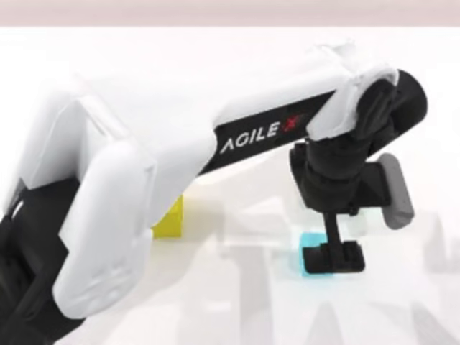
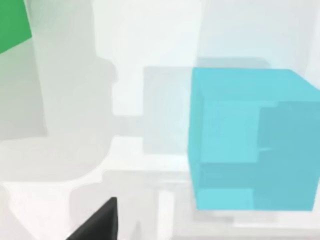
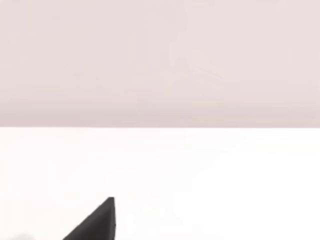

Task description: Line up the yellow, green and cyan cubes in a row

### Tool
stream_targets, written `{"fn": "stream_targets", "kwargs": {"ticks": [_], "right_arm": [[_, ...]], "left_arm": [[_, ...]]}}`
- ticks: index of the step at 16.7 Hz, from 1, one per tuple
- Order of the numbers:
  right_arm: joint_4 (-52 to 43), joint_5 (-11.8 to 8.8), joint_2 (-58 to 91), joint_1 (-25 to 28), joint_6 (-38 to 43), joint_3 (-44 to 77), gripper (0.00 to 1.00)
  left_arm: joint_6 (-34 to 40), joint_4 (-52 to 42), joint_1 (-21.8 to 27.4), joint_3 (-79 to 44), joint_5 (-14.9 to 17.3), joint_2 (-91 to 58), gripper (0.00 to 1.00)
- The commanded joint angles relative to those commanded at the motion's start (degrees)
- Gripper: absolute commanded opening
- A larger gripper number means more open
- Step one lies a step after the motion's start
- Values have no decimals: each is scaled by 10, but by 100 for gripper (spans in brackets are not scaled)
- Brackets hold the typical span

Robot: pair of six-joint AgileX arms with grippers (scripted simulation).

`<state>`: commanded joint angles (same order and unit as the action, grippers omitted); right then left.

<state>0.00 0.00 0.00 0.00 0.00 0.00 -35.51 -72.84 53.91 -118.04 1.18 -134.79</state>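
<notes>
Left end effector (image 1: pixel 334 256) over 1 cyan cube (image 1: pixel 307 248)

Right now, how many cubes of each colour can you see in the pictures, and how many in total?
Yellow cube: 1, partly hidden under the left arm in the top view.
Green cube: 1, seen only at the edge of the left wrist view.
Cyan cube: 1, beneath the left end effector.
Total: 3 cubes.
</notes>
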Motion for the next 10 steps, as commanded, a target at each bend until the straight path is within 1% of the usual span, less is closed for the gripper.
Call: {"fn": "stream_targets", "kwargs": {"ticks": [3,8,10], "right_arm": [[0,0,0,0,0,0,100],[0,0,0,0,0,0,100],[-10,1,16,3,3,16,100]], "left_arm": [[-1,-47,-3,-43,0,9,100],[-1,-49,-1,-45,0,9,100],[4,-39,-9,-29,-1,25,100]]}}
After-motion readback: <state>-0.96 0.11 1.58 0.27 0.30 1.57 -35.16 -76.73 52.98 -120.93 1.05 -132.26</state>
